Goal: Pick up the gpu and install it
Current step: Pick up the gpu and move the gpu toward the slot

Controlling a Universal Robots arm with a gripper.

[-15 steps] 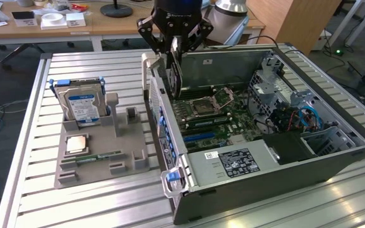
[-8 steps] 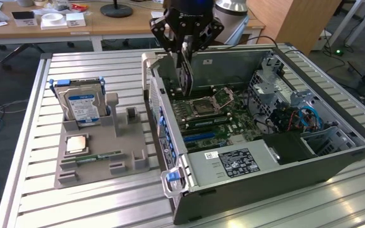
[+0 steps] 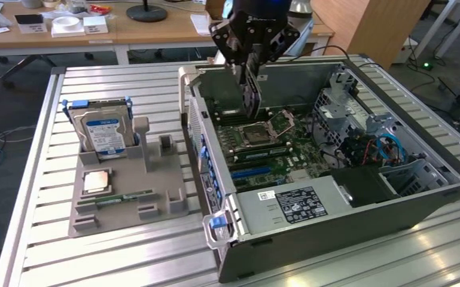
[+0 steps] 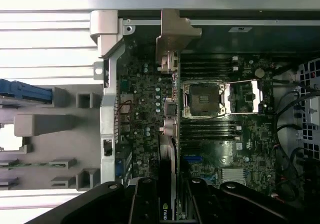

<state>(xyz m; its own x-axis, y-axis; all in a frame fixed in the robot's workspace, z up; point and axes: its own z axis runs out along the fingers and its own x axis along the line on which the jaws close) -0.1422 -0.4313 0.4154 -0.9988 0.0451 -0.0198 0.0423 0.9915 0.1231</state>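
Note:
My gripper (image 3: 250, 58) hangs over the open computer case (image 3: 445, 197), shut on the gpu (image 3: 250, 89). The card hangs on edge below the black fingers (image 3: 228, 37), its lower edge still well above the motherboard (image 3: 274, 152). In the wrist view the gpu (image 4: 170, 139) shows edge-on between the fingers (image 4: 145, 196), with its silver end bracket (image 4: 172, 34) reaching toward the case's rear wall and the green board beneath it.
A grey parts holder (image 3: 126, 197) on the slatted table at the exterior view's left carries a silver hard drive (image 3: 104, 136), a CPU chip (image 3: 100, 181) and a memory stick (image 3: 126, 197). The case holds a power supply (image 3: 294, 206), a drive cage and cables (image 3: 381, 149).

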